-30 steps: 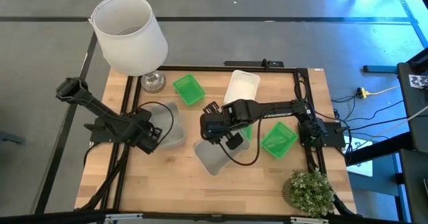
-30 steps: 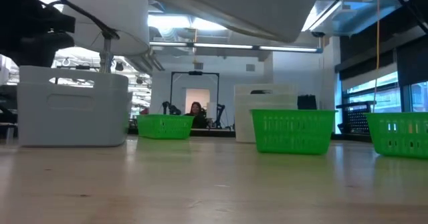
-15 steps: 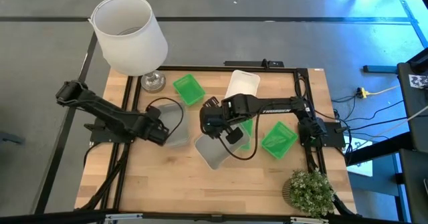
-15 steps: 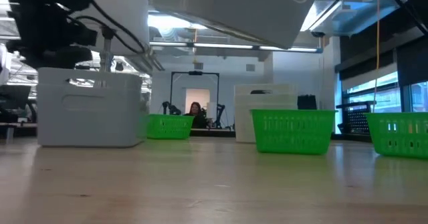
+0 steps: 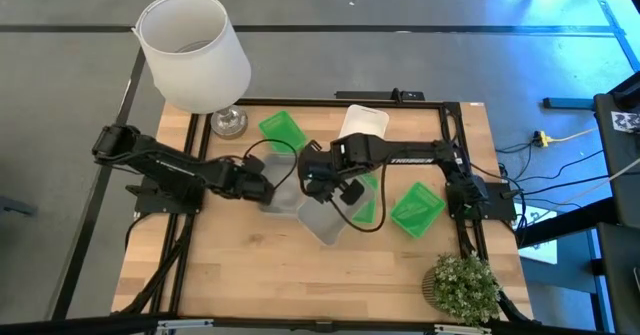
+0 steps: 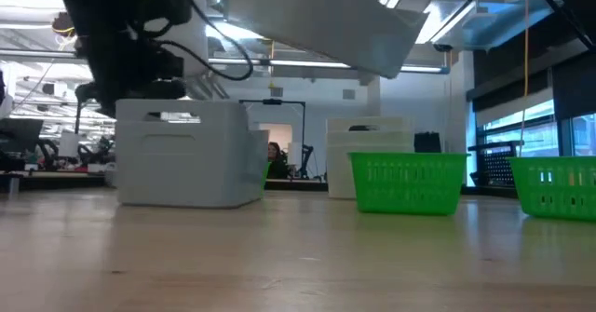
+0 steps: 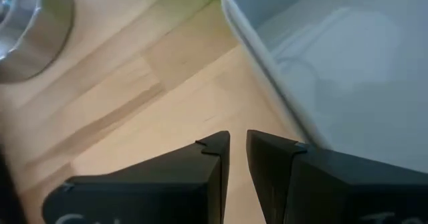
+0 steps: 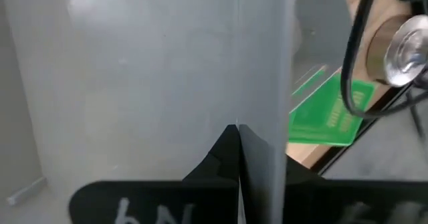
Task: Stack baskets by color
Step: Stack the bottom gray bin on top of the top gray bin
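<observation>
right end effector closed, left slightly open, both, mid-table

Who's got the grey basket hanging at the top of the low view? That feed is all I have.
Observer: The right hand. It is shut on a wall of that grey basket.
Operator: And the dark arm over the other grey one on the table?
Observer: That's the left arm. In the high view the left hand is at the left edge of the second grey basket.
Operator: I count two green ones.
Observer: The high view shows three. One green basket lies by the lamp base.
</observation>
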Controlling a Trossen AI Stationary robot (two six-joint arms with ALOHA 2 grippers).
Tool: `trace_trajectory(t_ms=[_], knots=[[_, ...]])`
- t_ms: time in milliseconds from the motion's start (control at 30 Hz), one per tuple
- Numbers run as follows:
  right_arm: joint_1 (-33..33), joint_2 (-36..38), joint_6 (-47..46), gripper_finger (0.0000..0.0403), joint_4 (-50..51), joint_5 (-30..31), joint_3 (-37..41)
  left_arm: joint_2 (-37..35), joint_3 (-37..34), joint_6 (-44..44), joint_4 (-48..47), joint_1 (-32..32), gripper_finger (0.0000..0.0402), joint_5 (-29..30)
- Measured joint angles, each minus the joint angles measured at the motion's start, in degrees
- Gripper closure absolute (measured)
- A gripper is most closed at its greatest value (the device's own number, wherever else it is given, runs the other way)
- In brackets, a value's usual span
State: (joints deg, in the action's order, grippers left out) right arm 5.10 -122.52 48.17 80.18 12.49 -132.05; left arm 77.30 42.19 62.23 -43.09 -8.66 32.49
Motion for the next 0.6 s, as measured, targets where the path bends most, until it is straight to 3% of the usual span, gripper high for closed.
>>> trace_trajectory(t_ms=[133,367,600], knots=[[-0.99,0.00,6.99,0.0403,-3.73,0.03,0.00,-0.89,2.40,0.00,-1.49,-0.01,0.0358,2.28],[-2.23,0.00,20.96,0.0403,-11.29,0.03,0.00,-6.08,9.77,0.61,-14.57,-1.93,0.0358,3.06],[-4.33,0.00,28.44,0.0403,-21.42,-0.66,0.00,-9.57,19.31,4.24,-28.23,-5.02,0.0358,4.80]])
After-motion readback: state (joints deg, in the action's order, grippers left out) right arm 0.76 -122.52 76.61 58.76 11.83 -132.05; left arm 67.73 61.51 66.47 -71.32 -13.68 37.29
